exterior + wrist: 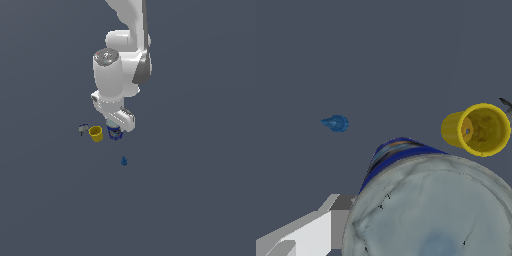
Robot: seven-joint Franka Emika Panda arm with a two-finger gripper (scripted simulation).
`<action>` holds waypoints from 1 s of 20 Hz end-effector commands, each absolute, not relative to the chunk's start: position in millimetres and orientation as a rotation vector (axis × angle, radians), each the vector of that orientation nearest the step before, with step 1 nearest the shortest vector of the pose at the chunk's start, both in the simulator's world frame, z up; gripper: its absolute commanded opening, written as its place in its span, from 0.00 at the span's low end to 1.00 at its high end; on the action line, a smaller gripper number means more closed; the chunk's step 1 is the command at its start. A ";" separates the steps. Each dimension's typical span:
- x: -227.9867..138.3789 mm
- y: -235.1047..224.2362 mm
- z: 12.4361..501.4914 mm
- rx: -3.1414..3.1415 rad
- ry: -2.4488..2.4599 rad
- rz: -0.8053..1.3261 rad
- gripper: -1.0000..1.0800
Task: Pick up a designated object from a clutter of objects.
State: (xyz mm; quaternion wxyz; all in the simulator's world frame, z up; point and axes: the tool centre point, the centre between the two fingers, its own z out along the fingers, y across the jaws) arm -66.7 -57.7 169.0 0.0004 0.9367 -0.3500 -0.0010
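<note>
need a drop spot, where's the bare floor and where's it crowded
Crowded: the blue-labelled cylindrical can under the gripper, the yellow plastic cup and small grey-blue gadget sit bunched. Bare: floor beyond the tiny blue piece, and out toward either edge of the exterior view.

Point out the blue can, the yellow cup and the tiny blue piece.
Blue can [431,210], wrist view, on its silver-grey top.
Yellow cup [95,133], exterior view, on its side wall.
Tiny blue piece [336,123], wrist view, on its middle.

Glossy white rounded arm [114,75] segments, grey joint caps, boxy white wrist housing.
</note>
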 end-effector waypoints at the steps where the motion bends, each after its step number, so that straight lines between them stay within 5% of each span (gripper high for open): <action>1: -56.0 -62.2 191.9 2.943 -1.100 0.002 0.00; 20: 21.4 -94.8 343.0 2.943 -1.100 0.001 0.00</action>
